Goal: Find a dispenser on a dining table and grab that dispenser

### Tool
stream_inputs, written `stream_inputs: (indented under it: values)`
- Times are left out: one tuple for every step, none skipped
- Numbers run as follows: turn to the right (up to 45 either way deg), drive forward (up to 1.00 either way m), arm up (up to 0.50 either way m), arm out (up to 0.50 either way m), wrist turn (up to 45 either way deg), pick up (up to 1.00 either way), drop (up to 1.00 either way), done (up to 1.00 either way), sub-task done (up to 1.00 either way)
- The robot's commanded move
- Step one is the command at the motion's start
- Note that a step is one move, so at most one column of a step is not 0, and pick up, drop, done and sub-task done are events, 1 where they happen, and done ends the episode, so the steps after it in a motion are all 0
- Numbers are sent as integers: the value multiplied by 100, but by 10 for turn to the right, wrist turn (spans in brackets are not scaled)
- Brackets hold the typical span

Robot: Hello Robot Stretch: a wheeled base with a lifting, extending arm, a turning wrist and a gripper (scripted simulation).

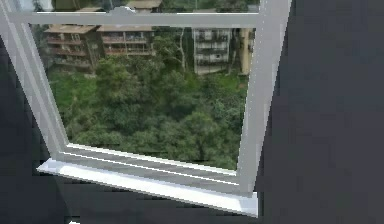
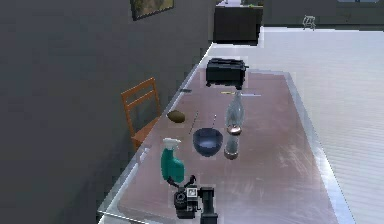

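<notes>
A teal dispenser bottle (image 2: 171, 160) stands upright near the front left corner of the glass-topped dining table (image 2: 290, 170) in the arm side view. My gripper (image 2: 183, 202) reaches in over the table's near edge, just below the dispenser, with the arm's dark bar (image 2: 209, 208) to its right. The dispenser stands right behind the gripper's far end, so I cannot tell whether it holds anything.
Also on the table are a dark bowl (image 2: 207, 141), a clear bottle (image 2: 236, 112), a small shaker (image 2: 232, 148), a brown lump (image 2: 177, 117) and a black toaster (image 2: 227, 71). A wooden chair (image 2: 140, 104) stands at its left. The forward view faces a white-framed window (image 1: 258, 110) close ahead.
</notes>
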Motion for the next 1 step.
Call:
stream_inputs:
  values:
    - [0,0,0,0,0,100,0,0,0]
